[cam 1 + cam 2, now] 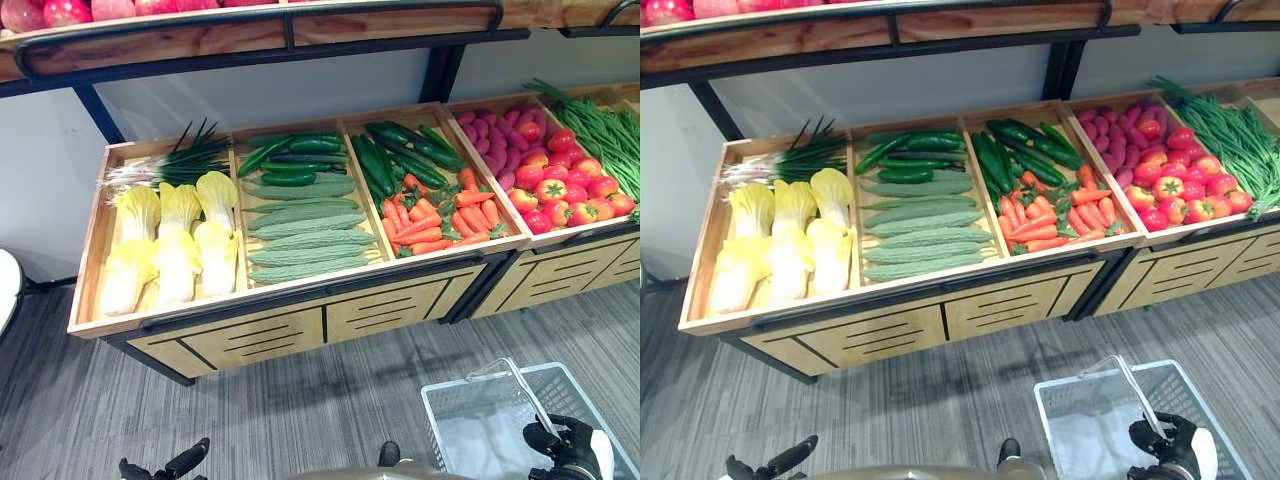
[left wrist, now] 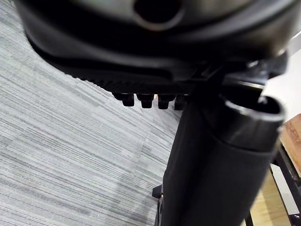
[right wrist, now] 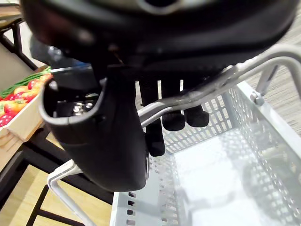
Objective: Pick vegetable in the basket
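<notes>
Low at your left, the left hand (image 1: 165, 466) hangs over the grey floor (image 1: 300, 400); its fingers are spread open, and nothing shows in it. Ahead, the vegetables all lie in the wooden bench (image 1: 300, 320). The leftmost compartment has scallions (image 1: 170, 165) at the back and pale cabbages (image 1: 178, 240) in front. The next has cucumbers (image 1: 290, 160) behind a stack of ridged gourds (image 1: 300, 235). The third has dark cucumbers (image 1: 400, 150) behind carrots (image 1: 430, 222). In the crate to the right, pink vegetables (image 1: 490, 140) lie behind tomatoes (image 1: 565, 190), with long beans (image 1: 600, 130) beside them. Low at your right is the grey mesh basket (image 3: 263, 141), well apart from the bench. The right hand (image 1: 572, 450) grasps it, with its fingers (image 3: 174, 117) hooked round the handle (image 3: 263, 61).
</notes>
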Available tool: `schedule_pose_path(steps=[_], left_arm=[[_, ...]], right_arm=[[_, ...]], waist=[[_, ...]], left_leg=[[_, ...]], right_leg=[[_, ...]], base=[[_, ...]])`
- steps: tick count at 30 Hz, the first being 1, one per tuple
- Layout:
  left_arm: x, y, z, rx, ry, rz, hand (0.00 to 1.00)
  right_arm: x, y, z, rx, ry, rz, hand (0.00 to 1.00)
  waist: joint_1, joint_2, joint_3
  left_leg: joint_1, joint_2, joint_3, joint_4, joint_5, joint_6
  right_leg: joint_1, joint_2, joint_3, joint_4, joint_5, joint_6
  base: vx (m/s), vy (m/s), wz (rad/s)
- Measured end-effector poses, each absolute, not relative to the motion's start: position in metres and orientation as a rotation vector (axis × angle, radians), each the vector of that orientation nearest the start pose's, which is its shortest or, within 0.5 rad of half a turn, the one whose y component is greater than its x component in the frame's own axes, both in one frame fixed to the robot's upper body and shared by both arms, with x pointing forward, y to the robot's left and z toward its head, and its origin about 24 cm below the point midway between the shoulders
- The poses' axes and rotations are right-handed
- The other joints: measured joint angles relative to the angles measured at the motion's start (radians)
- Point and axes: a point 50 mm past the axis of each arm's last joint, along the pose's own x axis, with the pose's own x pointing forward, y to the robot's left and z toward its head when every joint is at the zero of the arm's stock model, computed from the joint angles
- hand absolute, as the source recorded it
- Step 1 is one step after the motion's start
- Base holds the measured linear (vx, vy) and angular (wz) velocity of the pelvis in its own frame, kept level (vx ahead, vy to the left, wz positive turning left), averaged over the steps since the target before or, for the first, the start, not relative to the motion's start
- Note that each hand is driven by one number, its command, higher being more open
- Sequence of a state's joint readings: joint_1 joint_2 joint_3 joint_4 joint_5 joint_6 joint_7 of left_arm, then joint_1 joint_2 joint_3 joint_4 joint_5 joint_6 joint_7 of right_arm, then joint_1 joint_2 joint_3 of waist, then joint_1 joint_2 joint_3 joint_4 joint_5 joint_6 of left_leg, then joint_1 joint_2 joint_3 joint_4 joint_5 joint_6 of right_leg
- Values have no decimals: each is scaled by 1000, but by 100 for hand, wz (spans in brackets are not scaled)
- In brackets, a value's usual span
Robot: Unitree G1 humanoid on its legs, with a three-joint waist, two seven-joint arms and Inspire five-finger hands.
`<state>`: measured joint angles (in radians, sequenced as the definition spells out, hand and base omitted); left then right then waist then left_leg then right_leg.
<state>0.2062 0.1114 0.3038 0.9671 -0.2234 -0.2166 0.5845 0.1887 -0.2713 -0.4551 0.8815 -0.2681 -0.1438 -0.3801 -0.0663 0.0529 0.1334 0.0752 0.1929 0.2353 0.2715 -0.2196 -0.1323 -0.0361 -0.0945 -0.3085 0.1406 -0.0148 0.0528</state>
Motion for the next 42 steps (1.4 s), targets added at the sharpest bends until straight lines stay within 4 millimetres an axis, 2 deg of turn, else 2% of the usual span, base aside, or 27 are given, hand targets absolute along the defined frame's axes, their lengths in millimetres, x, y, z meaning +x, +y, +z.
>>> schedule_pose_path(steps=[1, 2, 3, 4, 7, 9, 10, 12, 13, 15, 16, 19, 20, 22, 23, 24, 25, 26, 27, 28, 30, 32, 36, 39, 42], left_arm=[[51, 267, -137, 90, 924, 1073, 100], [53, 265, -137, 85, 920, 1070, 100], [55, 261, -139, 72, 922, 1065, 100], [51, 252, -142, 54, 943, 1060, 100], [49, 246, -144, 49, 960, 1044, 100], [49, 243, -145, 44, 966, 1036, 100], [49, 242, -145, 42, 967, 1035, 100], [48, 241, -146, 39, 972, 1035, 100], [46, 239, -146, 38, 980, 1033, 100], [43, 238, -147, 43, 994, 1024, 100], [47, 238, -147, 62, 986, 991, 100], [60, 240, -145, 93, 954, 940, 100], [63, 240, -144, 102, 949, 929, 100], [61, 242, -145, 107, 976, 932, 100], [56, 242, -147, 110, 1005, 936, 100], [46, 241, -150, 117, 1046, 945, 100], [39, 242, -150, 123, 1070, 955, 100], [39, 243, -150, 124, 1070, 966, 100], [37, 248, -149, 118, 1069, 1007, 100], [35, 255, -147, 112, 1062, 1054, 100], [35, 263, -144, 90, 1048, 1123, 100], [35, 265, -144, 67, 1048, 1166, 100], [39, 261, -144, 52, 1041, 1196, 100], [39, 258, -144, 46, 1035, 1206, 100], [41, 256, -144, 42, 1015, 1214, 100]], right_arm=[[74, -332, -103, -519, 852, -775, 0], [74, -332, -103, -519, 851, -775, 0], [78, -333, -101, -514, 832, -789, 0], [78, -337, -98, -510, 815, -831, 0], [74, -342, -96, -500, 817, -870, 0], [69, -349, -93, -487, 816, -918, 0], [68, -351, -92, -487, 815, -924, 0], [67, -355, -90, -488, 809, -937, 0], [68, -357, -89, -489, 806, -939, 0], [72, -352, -91, -491, 807, -905, 0], [72, -349, -93, -493, 813, -895, 0], [72, -346, -95, -487, 824, -891, 0], [72, -345, -96, -484, 830, -889, 0], [83, -340, -98, -493, 824, -851, 0], [87, -337, -98, -492, 819, -837, 0], [95, -334, -99, -491, 813, -813, 0], [100, -331, -101, -486, 811, -800, 0], [101, -330, -101, -484, 812, -795, 0], [102, -328, -103, -475, 813, -790, 0], [104, -326, -104, -467, 815, -786, 0], [105, -324, -106, -460, 820, -789, 0], [109, -324, -105, -459, 792, -793, 0], [102, -317, -113, -466, 844, -766, 0], [95, -316, -117, -470, 878, -765, 0], [94, -316, -117, -470, 885, -767, 0]], waist=[[-2, -11, 9], [-1, -17, 19], [4, -37, 43], [5, -30, 48], [5, -24, 51], [4, -23, 53], [3, -22, 53], [1, -5, 54], [4, 5, 54], [4, -17, 39], [1, -31, 34], [1, -39, 33], [2, -35, 31], [9, -22, 24], [11, -21, 24], [21, -20, 24], [34, -14, 21], [40, -14, 23], [42, -13, 28], [43, -30, 31], [51, -58, 30], [55, -62, 28], [63, -42, 27], [66, -31, 20], [65, -29, 19]], left_leg=[[-62, 0, -3, 146, 14, -10], [-98, 0, -7, 224, 39, -22], [-171, 0, -31, 363, 101, -11], [-191, 6, -46, 364, 60, 12], [-201, 31, -74, 257, 50, 17], [-201, 48, -133, 111, 58, 29], [-202, 49, -151, 83, 58, 29], [-198, 55, -198, 27, 34, 25], [-198, 51, -209, 30, 39, -10], [-192, -12, -185, 57, 43, -18], [-198, -54, -159, 68, 28, -8], [-203, -100, -127, 107, -7, 22], [-196, -107, -115, 108, -19, 31], [-137, -108, -69, 53, -23, 43], [-116, -105, -50, 33, -22, 46], [-80, -97, -16, 3, -20, 53], [-53, -84, 8, -14, -17, 61], [-44, -76, 9, -21, -18, 67], [-40, -61, 10, -25, -19, 69], [-40, -52, 10, -26, -19, 68], [-41, -57, 11, -25, -20, 67], [-44, -49, 15, -28, -19, 65], [-26, -39, 1, -57, -2, 36], [-5, -32, -2, -78, 8, 19], [2, -33, -8, -87, 9, 18]], right_leg=[[-15, -19, 8, 46, -30, 1], [-20, -29, 19, 62, -37, -2], [-22, -54, 46, 85, -49, -8], [-20, -59, 72, 92, -61, -4], [-23, -65, 96, 124, -87, 2], [-45, -87, 133, 198, -135, 22], [-54, -92, 144, 219, -148, 27], [-71, -97, 183, 267, -179, 61], [-74, -98, 205, 277, -189, 78], [-65, -140, 270, 235, -174, 120], [-63, -178, 300, 186, -157, 135], [-35, -225, 321, 111, -97, 160], [-35, -230, 328, 106, -74, 149], [-68, -226, 331, 133, 12, 86], [-77, -223, 318, 143, 33, 69], [-93, -216, 273, 161, 77, 33], [-105, -211, 216, 174, 119, 15], [-117, -204, 190, 180, 118, 16], [-123, -175, 158, 174, 81, 42], [-123, -140, 135, 145, 74, 47], [-114, -123, 72, 105, 71, 43], [-77, -108, 58, 30, 71, 43], [18, -83, 2, -118, 78, 54], [60, -70, -22, -161, 81, 59], [82, -66, -38, -187, 87, 67]], base=[[18, -36, -9], [0, -61, -18], [8, -70, -45], [20, -42, -43], [46, 39, -31], [103, 167, -35], [106, 235, -44], [116, 282, -49], [167, 383, -61], [282, 487, -62], [307, 421, -34], [223, 257, -20], [267, 286, -33], [291, 303, -64], [297, 305, -88], [225, 233, -87], [238, 230, -80], [166, 110, -52], [164, 73, -18], [157, 7, -4], [156, -52, -9], [142, -82, -12], [93, -98, 14], [39, -71, 13], [-16, -42, 11]])
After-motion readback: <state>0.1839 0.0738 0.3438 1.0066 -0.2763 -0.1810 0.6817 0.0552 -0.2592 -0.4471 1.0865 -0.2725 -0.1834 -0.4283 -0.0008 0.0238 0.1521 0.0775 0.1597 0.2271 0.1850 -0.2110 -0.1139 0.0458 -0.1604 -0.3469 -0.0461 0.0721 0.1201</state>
